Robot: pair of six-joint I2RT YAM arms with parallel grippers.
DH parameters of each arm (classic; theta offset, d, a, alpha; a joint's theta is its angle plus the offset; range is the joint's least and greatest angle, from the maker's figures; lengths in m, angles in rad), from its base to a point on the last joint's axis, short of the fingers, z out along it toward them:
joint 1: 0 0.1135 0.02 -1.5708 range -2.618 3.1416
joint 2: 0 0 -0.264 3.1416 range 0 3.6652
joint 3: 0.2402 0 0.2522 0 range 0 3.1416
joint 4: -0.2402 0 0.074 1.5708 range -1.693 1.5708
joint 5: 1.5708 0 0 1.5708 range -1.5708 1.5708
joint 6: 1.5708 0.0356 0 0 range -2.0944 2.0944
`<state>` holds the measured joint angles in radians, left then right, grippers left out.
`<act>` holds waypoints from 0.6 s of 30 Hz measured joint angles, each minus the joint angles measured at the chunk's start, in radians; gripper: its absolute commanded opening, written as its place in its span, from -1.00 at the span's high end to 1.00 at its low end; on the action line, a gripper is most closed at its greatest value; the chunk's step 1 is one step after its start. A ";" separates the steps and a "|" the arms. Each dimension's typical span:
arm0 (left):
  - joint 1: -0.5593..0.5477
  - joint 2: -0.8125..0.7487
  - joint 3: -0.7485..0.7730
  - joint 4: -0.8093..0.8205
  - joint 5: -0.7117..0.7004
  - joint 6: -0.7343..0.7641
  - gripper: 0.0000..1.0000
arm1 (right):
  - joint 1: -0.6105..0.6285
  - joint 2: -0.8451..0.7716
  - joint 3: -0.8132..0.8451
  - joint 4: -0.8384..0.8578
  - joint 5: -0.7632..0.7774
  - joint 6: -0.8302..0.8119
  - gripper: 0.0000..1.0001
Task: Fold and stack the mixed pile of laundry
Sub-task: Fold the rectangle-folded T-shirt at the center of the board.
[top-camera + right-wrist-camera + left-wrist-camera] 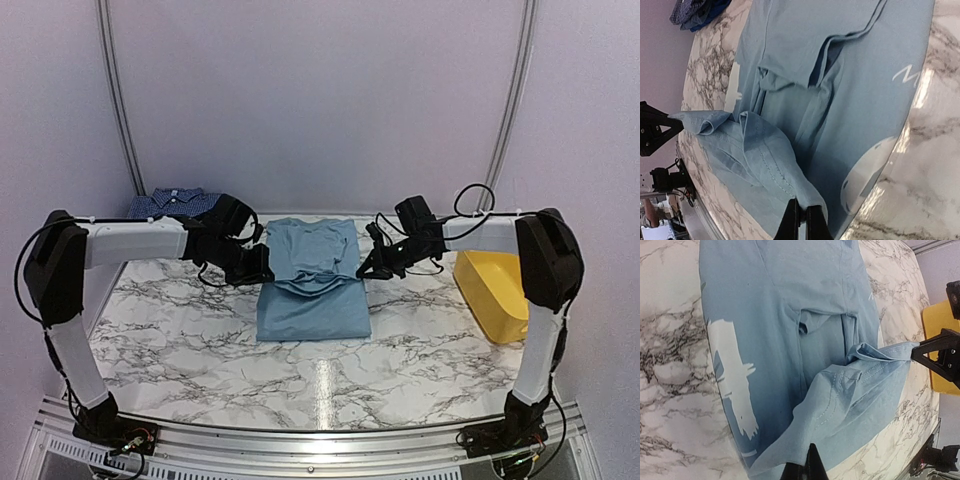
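**Item:** light-blue T-shirt (312, 295). It lies on the marble table (200, 340), left of the yellow tub (492, 290) and apart from it. Its long axis runs away from the arm bases, crosswise to the line toward the tub.

**Left gripper** (262, 268): clenched on the shirt edge farthest from the tub.

**Right gripper** (366, 268): clenched on the edge nearest the tub, between tub and shirt.

**Relation:** each gripper pinches one end of a raised crosswise fold, and the arms are equally near.

**Judgement:** the coming move should carry both ends together along the long axis.

**Navy check shirt** (175, 203): beyond the T-shirt from the tub, at the back corner, untouched.
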<state>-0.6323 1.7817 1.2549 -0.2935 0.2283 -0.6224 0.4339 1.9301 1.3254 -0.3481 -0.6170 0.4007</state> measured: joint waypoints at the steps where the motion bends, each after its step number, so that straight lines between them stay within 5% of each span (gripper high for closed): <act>1: 0.012 0.025 0.031 0.000 0.003 0.009 1.00 | -0.009 0.029 0.035 -0.003 -0.005 -0.007 1.00; 16: 0.121 0.276 0.253 -0.006 0.056 0.081 1.00 | -0.069 0.262 0.285 -0.036 -0.051 -0.037 1.00; 18: 0.126 0.295 0.263 -0.006 0.061 0.087 0.82 | -0.076 0.279 0.291 -0.039 -0.051 -0.037 0.72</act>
<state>-0.5064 2.0766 1.5177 -0.3000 0.2890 -0.5354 0.3584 2.2089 1.6169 -0.3870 -0.6685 0.3637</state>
